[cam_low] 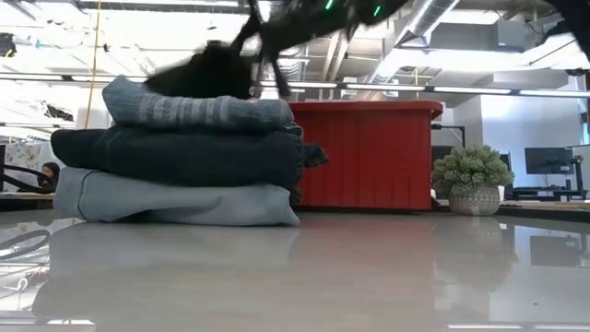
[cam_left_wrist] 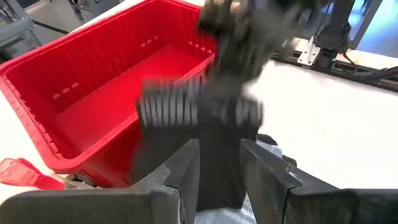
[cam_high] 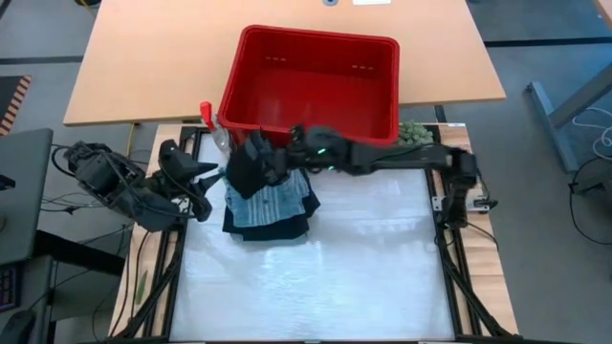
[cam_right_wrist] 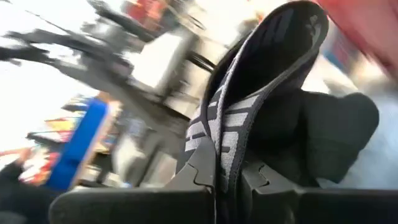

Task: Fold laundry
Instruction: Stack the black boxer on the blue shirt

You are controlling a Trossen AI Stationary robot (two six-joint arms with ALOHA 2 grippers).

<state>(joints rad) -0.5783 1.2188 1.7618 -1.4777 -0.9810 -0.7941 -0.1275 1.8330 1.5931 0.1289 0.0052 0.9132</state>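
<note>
Hanging from the right gripper (cam_high: 271, 162), black garment (cam_high: 247, 167) tops folded stack (cam_high: 271, 208).

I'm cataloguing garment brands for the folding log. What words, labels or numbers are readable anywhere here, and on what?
Nothing can be read.
Black cloth garment with a grey patterned waistband, gripped by the right gripper: pale blocks like lettering, too blurred to read.
Same waistband in the left wrist view: blurred.
Red plastic basket: no label visible.

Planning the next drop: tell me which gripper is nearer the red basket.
Right. The right gripper holds a black garment just before the red basket; the left gripper sits farther out, beside the stack.
</note>
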